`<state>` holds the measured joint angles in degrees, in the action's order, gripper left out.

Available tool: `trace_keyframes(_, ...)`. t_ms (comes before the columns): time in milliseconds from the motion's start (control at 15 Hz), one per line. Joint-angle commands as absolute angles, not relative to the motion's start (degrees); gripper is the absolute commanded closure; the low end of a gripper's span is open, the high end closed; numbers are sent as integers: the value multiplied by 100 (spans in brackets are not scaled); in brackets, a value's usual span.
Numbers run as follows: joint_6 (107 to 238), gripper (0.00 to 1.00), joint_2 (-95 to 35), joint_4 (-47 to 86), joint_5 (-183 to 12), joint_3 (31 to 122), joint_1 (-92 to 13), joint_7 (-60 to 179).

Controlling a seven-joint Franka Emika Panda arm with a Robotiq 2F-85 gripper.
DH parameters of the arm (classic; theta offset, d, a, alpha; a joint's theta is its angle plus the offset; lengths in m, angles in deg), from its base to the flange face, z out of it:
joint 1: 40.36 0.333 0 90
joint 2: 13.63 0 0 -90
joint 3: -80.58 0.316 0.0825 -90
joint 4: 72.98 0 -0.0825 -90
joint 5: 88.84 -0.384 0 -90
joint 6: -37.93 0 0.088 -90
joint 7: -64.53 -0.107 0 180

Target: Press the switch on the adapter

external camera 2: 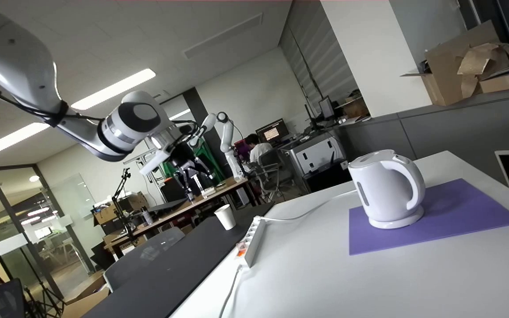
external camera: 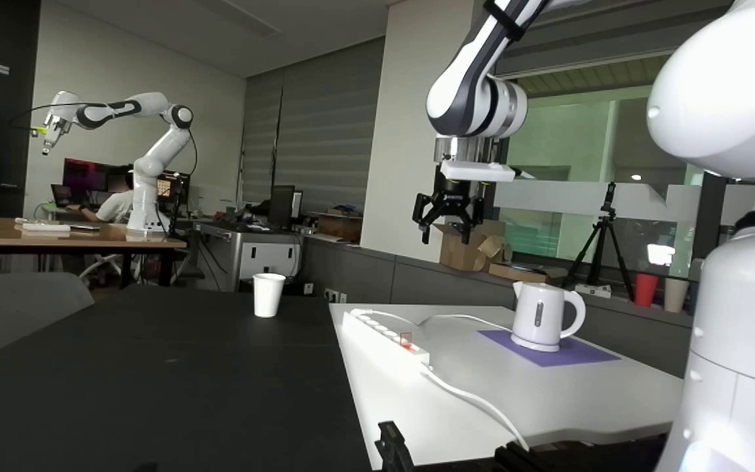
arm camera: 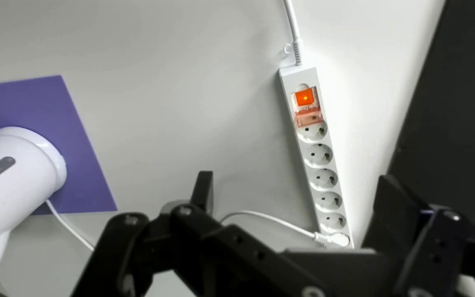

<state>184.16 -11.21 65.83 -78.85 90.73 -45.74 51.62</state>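
The adapter is a long white power strip [arm camera: 299, 77] lying on the white table; it shows in both exterior views [external camera: 377, 342] [external camera 2: 256, 243]. Its switch [arm camera: 304, 97] is a small orange button with a bright spot, at the end where the thick cord enters. A clear reddish flap [arm camera: 308, 116] beside the switch stands raised toward the sockets. A white plug [arm camera: 338, 239] sits in the far-end socket. My gripper [external camera: 445, 236] is open and empty, high above the table. In the wrist view its fingers [arm camera: 295, 181] are spread wide, touching nothing.
A white kettle [external camera: 539, 316] stands on a purple mat [external camera 2: 440, 221] on the white table. A white paper cup [external camera: 267, 295] stands on the black table [external camera: 174, 367] alongside. A white cord [external camera: 476, 400] runs from the strip to the table edge.
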Motion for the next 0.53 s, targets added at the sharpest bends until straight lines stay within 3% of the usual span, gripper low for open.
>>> trace_keyframes(0,17868,0,-1885,5867,-7958,8795,-4167,6108)
trace_keyframes(200,17295,0,-2242,5504,-7695,8669,-3968,6363)
trace_keyframes(467,17483,0,-2220,5657,-7826,8600,-3882,6374)
